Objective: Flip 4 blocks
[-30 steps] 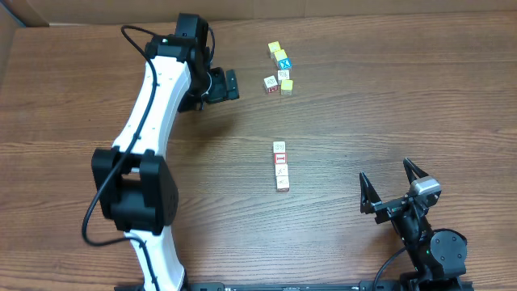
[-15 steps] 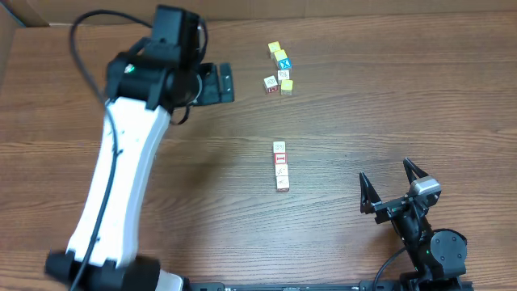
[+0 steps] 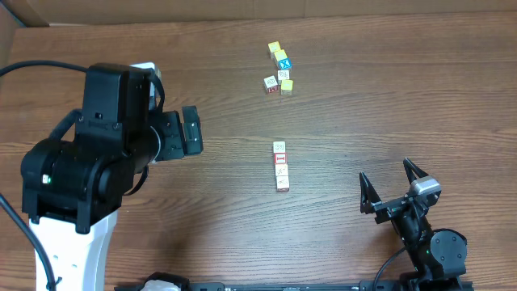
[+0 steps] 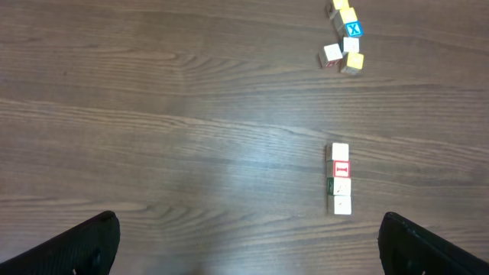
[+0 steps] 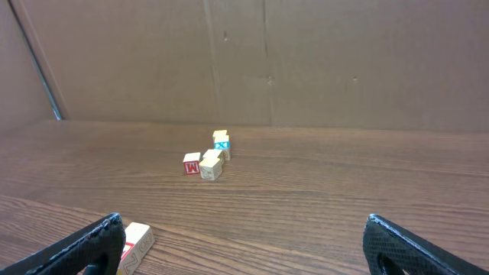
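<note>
The table (image 3: 404,97) is brown wood grain, and a cardboard wall (image 5: 306,61) stands behind it. Four blocks (image 3: 280,166) lie touching in one row at the centre of the overhead view, fully visible. Six cubes (image 3: 279,69) cluster near the top middle. The left gripper (image 3: 191,132), left of centre, and the right gripper (image 3: 386,176), lower right, both have their jaws spread wide and hold nothing.

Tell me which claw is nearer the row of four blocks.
Right, probably: the right claw sits low, right of the row of four blocks; the left claw hangs high to its left.
</note>
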Available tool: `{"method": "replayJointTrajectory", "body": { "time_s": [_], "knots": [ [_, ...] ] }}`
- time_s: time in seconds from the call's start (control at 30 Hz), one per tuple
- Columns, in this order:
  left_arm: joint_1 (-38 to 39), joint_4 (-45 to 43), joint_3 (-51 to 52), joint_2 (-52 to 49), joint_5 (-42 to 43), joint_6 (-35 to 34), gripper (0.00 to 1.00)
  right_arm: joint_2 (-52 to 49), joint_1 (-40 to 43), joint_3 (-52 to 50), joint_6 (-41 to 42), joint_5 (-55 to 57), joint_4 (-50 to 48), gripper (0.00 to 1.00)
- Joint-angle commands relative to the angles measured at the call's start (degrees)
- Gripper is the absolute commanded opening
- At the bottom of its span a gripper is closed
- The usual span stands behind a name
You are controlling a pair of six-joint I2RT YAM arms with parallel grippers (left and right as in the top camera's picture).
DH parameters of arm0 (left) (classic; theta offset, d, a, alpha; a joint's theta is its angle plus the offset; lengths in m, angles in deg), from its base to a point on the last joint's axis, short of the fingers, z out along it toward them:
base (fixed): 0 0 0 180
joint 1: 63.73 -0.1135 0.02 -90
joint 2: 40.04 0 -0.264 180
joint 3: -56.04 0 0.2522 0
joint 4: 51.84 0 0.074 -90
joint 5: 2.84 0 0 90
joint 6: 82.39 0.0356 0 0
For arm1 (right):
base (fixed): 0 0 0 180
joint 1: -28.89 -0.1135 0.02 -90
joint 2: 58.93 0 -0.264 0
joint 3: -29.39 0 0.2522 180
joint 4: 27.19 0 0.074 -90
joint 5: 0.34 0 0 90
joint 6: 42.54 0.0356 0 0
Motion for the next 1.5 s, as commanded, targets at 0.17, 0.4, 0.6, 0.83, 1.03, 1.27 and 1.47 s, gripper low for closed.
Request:
{"method": "replayJointTrajectory", "body": {
  "time_s": [0.17,0.4,0.6,0.83,1.03,1.27,1.47],
  "knots": [
    [-0.4,-0.6,-0.6,2.1,-1.1,-0.7,1.00,0.4,0.4,-0.6,0.4,-0.1,-0.3,1.00],
    [-1.2,-1.1,3.7,7.8,0.2,-0.7,1.00,0.4,0.4,-0.6,0.4,-0.1,-0.3,1.00],
    [-6.3,-8.0,16.9,15.0,3.6,-0.7,1.00,0.4,0.4,-0.6,0.4,-0.1,-0.3,1.00],
    [-10.2,-21.7,38.3,25.1,6.3,-0.7,1.00,0.4,0.4,-0.6,0.4,-0.1,-0.3,1.00],
    [-10.2,-38.0,54.9,33.5,7.7,-0.9,1.00,0.4,0.4,-0.6,0.4,-0.1,-0.3,1.00],
    [-10.2,-62.6,71.5,41.8,9.4,-3.0,1.00,0.4,0.4,-0.6,0.4,-0.1,-0.3,1.00],
    [-10.2,-85.1,84.4,49.3,9.3,-7.0,1.00,0.4,0.4,-0.6,0.4,-0.1,-0.3,1.00]
  ]
}}
